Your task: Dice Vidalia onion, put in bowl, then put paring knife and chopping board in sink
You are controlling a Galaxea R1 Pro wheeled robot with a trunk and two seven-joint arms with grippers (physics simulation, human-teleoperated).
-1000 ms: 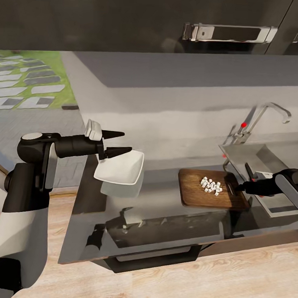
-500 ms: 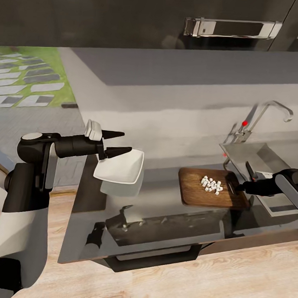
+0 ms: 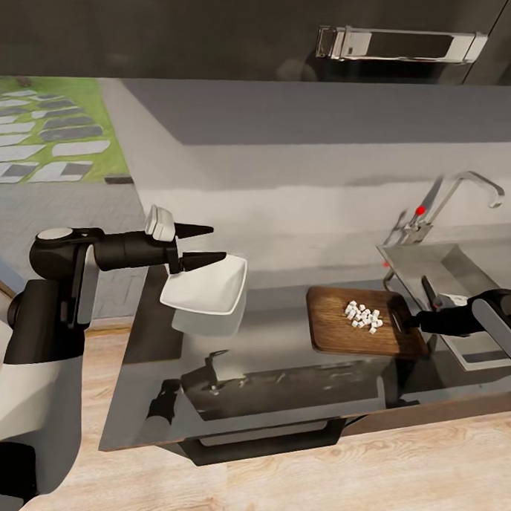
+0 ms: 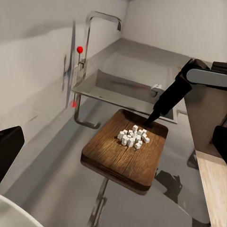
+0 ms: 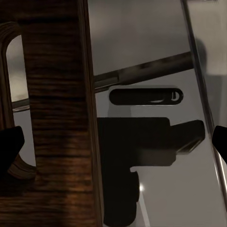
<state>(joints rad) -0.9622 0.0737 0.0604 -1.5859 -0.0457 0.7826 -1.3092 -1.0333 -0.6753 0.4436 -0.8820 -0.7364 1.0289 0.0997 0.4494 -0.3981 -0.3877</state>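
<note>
The left gripper (image 3: 204, 244) is open and empty above the shallow white squarish bowl (image 3: 208, 287) on the glossy grey worktop (image 3: 280, 375). The right gripper (image 3: 412, 319) rests at the dark-brown wooden chopping board's (image 3: 360, 338) slot end; its grip state cannot be determined. Small white onion cubes (image 3: 363, 317) lie on the board.

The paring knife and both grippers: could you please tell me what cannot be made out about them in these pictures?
- Paring knife: cannot be picked out with certainty.
- Right gripper: head view, at the dark-brown wooden chopping board edge; contact too small to judge.
- Left gripper: head view, at the shallow white bowl rim; this one is clear: open and empty.
</note>
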